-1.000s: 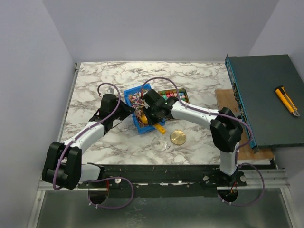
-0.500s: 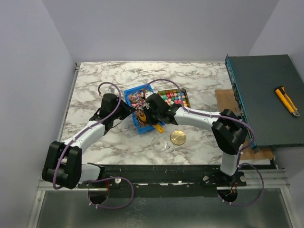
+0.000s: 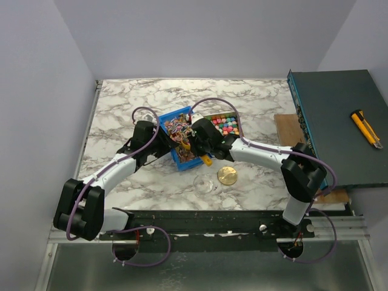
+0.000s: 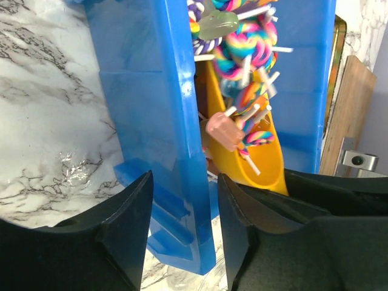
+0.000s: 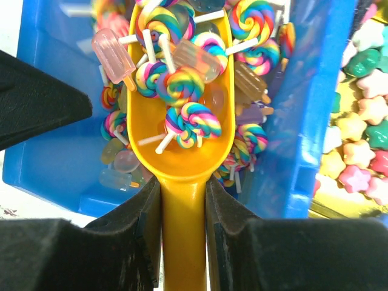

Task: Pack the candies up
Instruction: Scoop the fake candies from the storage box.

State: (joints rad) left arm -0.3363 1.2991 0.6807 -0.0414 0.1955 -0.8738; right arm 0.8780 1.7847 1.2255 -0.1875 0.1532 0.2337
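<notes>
Right gripper [image 5: 182, 197]: clenched on scoop [image 5: 182, 162] handle
Scoop: heaped with candies [image 5: 180, 85], inside blue bin [image 5: 300, 121]
Left gripper [image 4: 185, 182]: fingers parted, straddling bin wall

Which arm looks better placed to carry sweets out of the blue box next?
Right, probably. The right gripper clamps the yellow scoop by its handle, already loaded with swirl lollipops. The left gripper only straddles the wall of the blue bin.
</notes>
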